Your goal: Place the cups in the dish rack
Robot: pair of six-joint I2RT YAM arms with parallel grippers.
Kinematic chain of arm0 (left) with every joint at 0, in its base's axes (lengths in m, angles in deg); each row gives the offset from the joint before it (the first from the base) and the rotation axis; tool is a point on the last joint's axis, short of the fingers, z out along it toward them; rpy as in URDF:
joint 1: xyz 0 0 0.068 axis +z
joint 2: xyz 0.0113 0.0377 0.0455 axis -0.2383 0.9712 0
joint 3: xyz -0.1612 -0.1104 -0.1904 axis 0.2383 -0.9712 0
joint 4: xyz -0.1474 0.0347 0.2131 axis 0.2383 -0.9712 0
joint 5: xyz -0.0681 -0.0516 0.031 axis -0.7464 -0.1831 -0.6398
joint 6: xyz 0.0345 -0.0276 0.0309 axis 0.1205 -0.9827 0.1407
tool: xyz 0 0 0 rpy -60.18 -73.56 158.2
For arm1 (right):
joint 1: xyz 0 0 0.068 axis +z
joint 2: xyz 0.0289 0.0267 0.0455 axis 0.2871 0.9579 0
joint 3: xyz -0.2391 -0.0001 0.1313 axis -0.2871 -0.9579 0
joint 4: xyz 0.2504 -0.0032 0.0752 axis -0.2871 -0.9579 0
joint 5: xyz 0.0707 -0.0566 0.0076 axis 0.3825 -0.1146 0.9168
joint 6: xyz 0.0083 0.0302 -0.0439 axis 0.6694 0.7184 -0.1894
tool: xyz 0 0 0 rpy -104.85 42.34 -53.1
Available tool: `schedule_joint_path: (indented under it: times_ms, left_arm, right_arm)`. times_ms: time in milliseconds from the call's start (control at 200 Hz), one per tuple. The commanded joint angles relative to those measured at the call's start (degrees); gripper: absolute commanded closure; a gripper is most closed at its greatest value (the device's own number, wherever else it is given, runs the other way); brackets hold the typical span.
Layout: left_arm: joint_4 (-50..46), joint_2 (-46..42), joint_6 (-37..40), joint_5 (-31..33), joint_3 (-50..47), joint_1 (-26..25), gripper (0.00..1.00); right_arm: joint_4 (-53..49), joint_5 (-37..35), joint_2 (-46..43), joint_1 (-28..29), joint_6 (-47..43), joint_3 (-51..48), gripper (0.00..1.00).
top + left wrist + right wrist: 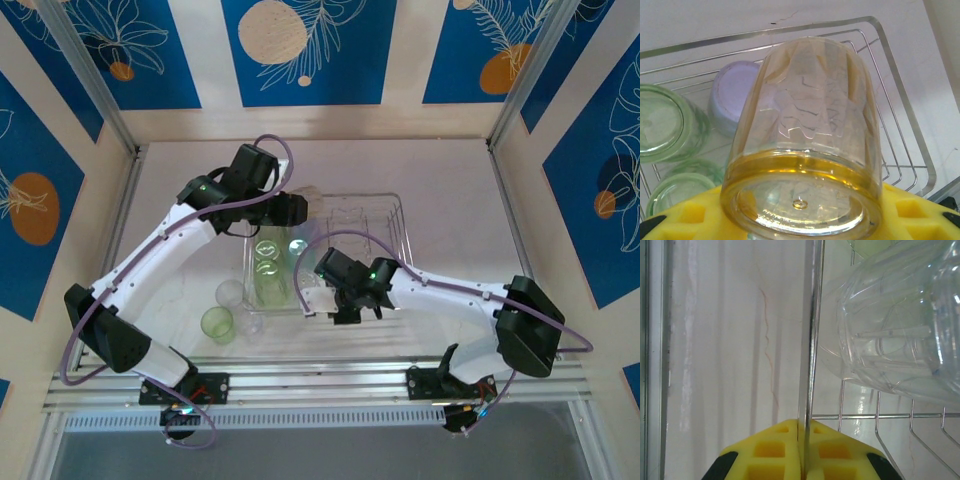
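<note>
Clamping translucent amber cup (805,145): left gripper (797,217); right gripper (802,442) pinching dish rack (813,315) rim

White-shelled left arm (160,245) and white-shelled right arm (440,290) stand on black base brackets (185,388) bolted to the silver aluminium rail (320,375). Bulky black joint housings (530,325) sit just beyond that rail, and thin lilac cables (289,152) trail alongside. The black left hand (290,208) and black right hand (345,303) carry yellow, square-pocketed pads (785,450).
</note>
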Motion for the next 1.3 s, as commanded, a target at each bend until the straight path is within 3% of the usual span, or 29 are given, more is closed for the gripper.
schedule_joint_path:
  times_ms: [0, 90, 140, 245, 430, 665, 755, 865, 1086, 1171, 1296]
  left_arm:
    - [-2.51, 1.01, 1.81, -1.32, 3.22, -0.39, 1.0]
    - [-4.18, 2.73, 2.54, -0.26, 5.32, -1.73, 1.0]
    - [-5.1, 4.02, 2.92, 0.38, 6.71, -2.44, 1.0]
    - [-7.58, 7.38, 3.56, 1.09, 10.39, -3.99, 1.0]
    - [-12.87, 16.17, 3.94, 2.57, 20.23, -5.29, 1.0]
    - [-24.24, 31.47, 6.13, 5.96, 42.53, -8.88, 1.0]
    - [-24.34, 34.81, 5.48, 5.04, 46.39, -9.31, 1.0]
    - [-24.26, 37.7, 4.85, 4.42, 49.29, -9.52, 1.0]
    - [-23.72, 40.53, 4.42, 5.02, 50.24, -10.52, 1.0]
    - [-22.85, 41.41, 4.24, 5.12, 50.24, -11.05, 1.0]
    - [-21.06, 42.7, 3.93, 4.95, 50.24, -11.88, 1.0]
  right_arm:
    - [-3.19, -4.82, -1.29, 2.25, -1.26, -0.83, 0.96]
    - [-3.83, -10.68, 0.06, 2.86, 2.93, 1.19, 0.81]
    - [-4.75, -13.28, 0.84, 2.85, 5.55, 2.51, 0.66]
    - [-7.6, -17.69, 1.4, 2.9, 10.45, 4.83, 0.56]
    - [-12.76, -20.38, -3.42, 3.47, 18.25, 6.36, 0.51]
    - [-18.8, -17.46, -17.78, 2.18, 32.95, 9.35, 0.47]
    - [-18.8, -11.86, -22.52, -3.91, 40.51, 11.36, 0.47]
    - [-19.49, -3.08, -24.29, -18.08, 49.08, 14.05, 0.52]
    - [-20.27, 12.75, -17.13, -44.81, 56.68, 14.2, 0.57]
    - [-18.3, 15.94, -13.7, -50.45, 57.0, 12.96, 0.58]
    - [-16.09, 17.12, -8.89, -53.58, 56.17, 12.47, 0.56]
